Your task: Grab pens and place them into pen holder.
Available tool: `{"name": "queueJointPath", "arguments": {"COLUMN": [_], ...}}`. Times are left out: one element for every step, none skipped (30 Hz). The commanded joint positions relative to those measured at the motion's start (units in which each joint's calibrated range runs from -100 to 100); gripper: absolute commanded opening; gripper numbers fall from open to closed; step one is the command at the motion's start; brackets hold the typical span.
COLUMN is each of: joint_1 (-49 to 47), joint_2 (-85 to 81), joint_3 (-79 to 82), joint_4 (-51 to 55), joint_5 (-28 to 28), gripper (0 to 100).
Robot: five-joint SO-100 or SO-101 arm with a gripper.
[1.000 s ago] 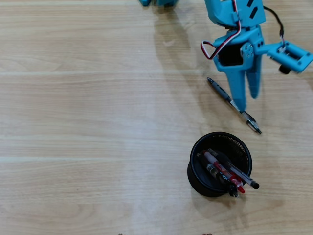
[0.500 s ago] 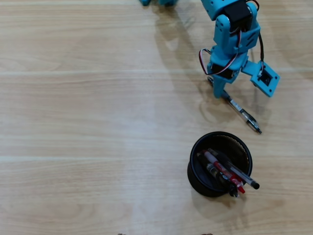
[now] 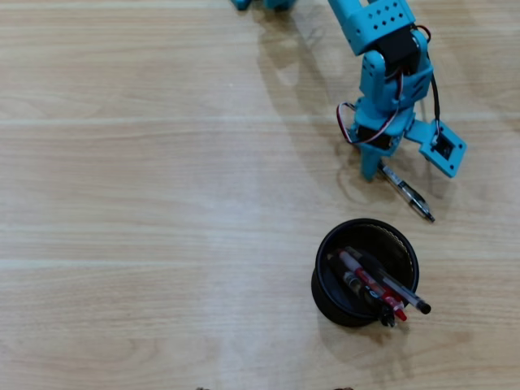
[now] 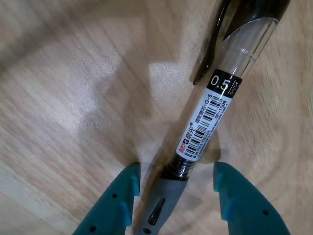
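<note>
One clear-barrelled pen with a black clip and a grey grip lies slanted on the wooden table, above the pen holder in the overhead view. My blue gripper is lowered over its upper-left part and hides that end. In the wrist view the pen runs from top right to the bottom edge, and its grey grip lies between my gripper fingers. The two fingers stand open on either side, with a gap to the barrel on each side. The round black pen holder holds three pens, which lean to the lower right.
The table is light wood. The arm's base parts sit at the top edge of the overhead view. A camera block hangs off the wrist to the right.
The wrist has turned and dropped from beside the pen's middle to straddle its upper-left part. The pen on the table and the holder have not moved.
</note>
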Motion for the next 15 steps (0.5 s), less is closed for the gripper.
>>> {"name": "queueJointPath", "arguments": {"joint_1": [0.08, 0.16, 0.24, 0.24, 0.24, 0.32, 0.32, 0.48, 0.56, 0.56, 0.56, 0.64, 1.04, 2.09, 2.98], "joint_2": [1.02, 1.02, 1.10, 1.10, 1.02, 0.85, 0.34, -0.93, -3.04, -5.74, -8.96, -12.34, -15.72, -18.51, -20.96], "joint_3": [-0.10, -0.10, -0.01, -0.01, -0.01, -0.55, -1.10, -2.55, -4.27, -6.08, -7.89, -9.70, -12.14, -14.95, -17.21], "joint_4": [-0.69, -0.52, -0.95, -0.60, -0.52, -0.43, -0.43, -0.43, -0.34, -0.34, -0.77, -1.20, -2.84, -6.19, -11.35], "joint_5": [-2.90, -3.78, -5.14, -6.24, -7.03, -7.55, -7.86, -7.81, -7.65, -7.65, -7.55, -7.03, -6.14, -5.30, -4.78], "gripper": [12, 6, 0, 2, 2, 1, 1, 2, 2, 2, 2, 2, 2, 2, 2]}}
